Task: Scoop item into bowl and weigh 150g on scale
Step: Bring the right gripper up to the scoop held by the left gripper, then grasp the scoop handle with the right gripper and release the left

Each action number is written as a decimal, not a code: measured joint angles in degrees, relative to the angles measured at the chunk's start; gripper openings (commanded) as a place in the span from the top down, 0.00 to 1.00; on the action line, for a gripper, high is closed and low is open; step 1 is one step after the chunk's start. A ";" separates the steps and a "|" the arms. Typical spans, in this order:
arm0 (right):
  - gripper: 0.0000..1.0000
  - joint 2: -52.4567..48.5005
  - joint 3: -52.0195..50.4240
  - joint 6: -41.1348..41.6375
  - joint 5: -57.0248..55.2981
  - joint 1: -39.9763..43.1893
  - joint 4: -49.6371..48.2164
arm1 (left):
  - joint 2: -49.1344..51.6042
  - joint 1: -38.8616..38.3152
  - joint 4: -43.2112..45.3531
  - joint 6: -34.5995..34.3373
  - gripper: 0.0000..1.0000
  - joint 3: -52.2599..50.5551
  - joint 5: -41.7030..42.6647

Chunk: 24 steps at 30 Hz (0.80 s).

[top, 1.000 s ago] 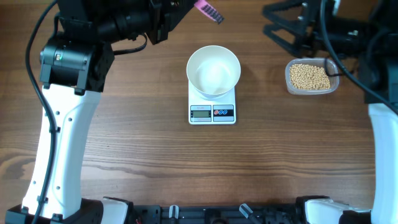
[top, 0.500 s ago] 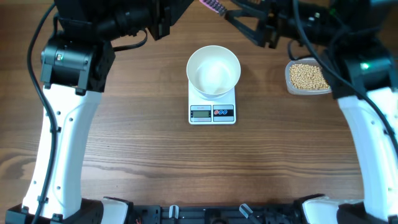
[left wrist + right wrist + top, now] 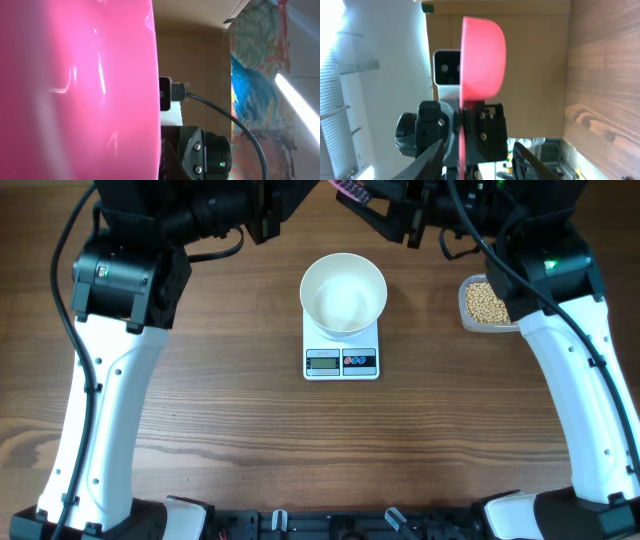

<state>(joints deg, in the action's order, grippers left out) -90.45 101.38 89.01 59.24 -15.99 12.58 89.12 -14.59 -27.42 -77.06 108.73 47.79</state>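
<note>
A: Scoop, where and which way?

B: Pink scoop [image 3: 482,57] is at the far edge of my overhead view, beyond the bowl [image 3: 343,295]. On the right wrist camera it's edge-on, long axis up the frame, cup end on top, handle down.

A: Surroundings?

B: Bowl sits on the scale [image 3: 342,361]. Bean tub [image 3: 483,304] is to the right, partly under my right arm [image 3: 570,380].

A: Hands?

B: Left gripper [image 3: 464,125] is clamped on the handle. Right gripper [image 3: 477,145] is spread wide, holding nothing, facing the scoop.

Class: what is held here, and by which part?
The left gripper holds the pink scoop by its handle, bowl end free. The right gripper is open and holds nothing.
</note>
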 measured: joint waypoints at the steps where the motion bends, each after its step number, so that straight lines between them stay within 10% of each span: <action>1: 0.63 0.00 0.00 0.42 0.52 0.00 -0.02 | 0.02 0.09 0.31 0.00 0.96 0.00 -0.02; 24: 0.71 0.00 0.00 4.87 2.40 0.00 -2.45 | 0.02 0.46 0.72 0.02 0.96 0.00 -2.64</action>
<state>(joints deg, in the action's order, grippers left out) -90.45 101.38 93.89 61.65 -15.99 10.13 89.14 -14.13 -26.70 -77.03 108.73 45.15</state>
